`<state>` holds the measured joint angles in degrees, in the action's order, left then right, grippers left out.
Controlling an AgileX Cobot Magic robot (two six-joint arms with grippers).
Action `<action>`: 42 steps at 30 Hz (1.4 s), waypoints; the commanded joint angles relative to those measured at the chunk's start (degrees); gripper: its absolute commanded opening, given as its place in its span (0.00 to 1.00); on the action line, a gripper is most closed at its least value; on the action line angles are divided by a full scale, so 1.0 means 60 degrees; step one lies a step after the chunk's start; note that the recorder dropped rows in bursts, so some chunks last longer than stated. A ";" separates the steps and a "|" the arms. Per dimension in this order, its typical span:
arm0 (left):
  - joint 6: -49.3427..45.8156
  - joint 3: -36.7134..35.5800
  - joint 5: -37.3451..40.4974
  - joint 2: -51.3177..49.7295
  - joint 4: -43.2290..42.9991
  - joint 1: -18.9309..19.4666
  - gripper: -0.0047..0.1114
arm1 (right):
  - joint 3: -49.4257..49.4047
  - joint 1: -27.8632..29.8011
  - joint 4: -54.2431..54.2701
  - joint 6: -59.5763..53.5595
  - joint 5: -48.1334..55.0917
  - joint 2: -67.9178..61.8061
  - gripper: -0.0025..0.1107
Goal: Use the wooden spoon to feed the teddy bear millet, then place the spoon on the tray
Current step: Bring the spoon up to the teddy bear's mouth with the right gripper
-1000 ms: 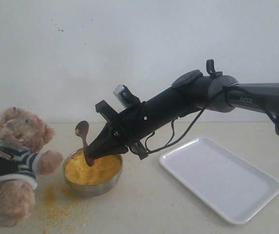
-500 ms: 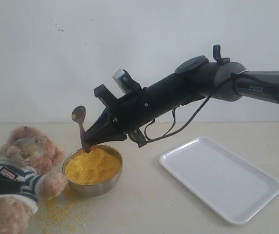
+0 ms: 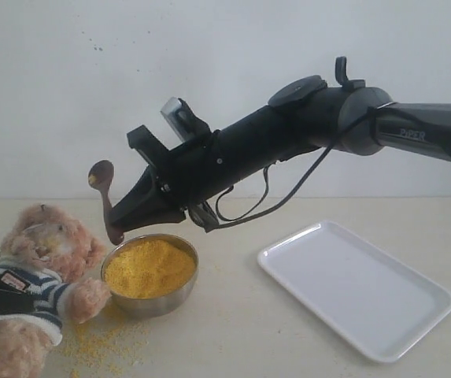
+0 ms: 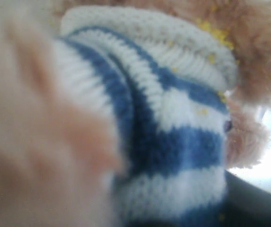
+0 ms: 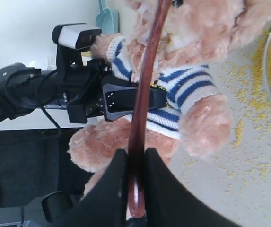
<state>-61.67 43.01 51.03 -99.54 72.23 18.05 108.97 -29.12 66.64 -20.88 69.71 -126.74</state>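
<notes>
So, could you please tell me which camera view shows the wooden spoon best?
The exterior view: the whole wooden spoon shows there, bowl up, handle clamped in the right tool. The right wrist view shows only its handle between the jaws, bowl cut off. The left wrist view shows the teddy bear's shirt and fur, no spoon.

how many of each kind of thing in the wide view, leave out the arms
teddy bear: 1
wooden spoon: 1
steel bowl of millet: 1
white tray: 1
total: 4
</notes>
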 commanded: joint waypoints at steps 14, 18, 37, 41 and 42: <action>0.0036 -0.0012 0.0179 0.0035 0.0056 0.0008 0.07 | 0.0036 -0.1099 -0.1123 -0.0799 0.0041 0.0160 0.02; 0.0036 -0.0012 0.0179 0.0035 0.0056 0.0008 0.07 | 0.0036 -0.1378 -0.2596 -0.0776 0.0041 0.0160 0.02; -0.0004 -0.0012 0.0163 0.0035 0.0119 0.0008 0.07 | 0.0036 -0.2924 -0.7181 -0.1435 -0.1692 0.0160 0.02; -0.0004 -0.0012 0.0163 0.0035 0.0119 0.0008 0.07 | 0.0036 -0.3104 -0.7431 -0.1263 -0.2039 0.0160 0.02; -0.0004 -0.0012 0.0139 0.0035 0.0119 0.0008 0.07 | 0.0036 -0.3122 -0.7431 -0.1263 -0.2059 0.0160 0.02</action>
<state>-61.63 43.01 51.03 -99.54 72.23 18.05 108.97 -47.48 23.23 -29.03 58.38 -126.48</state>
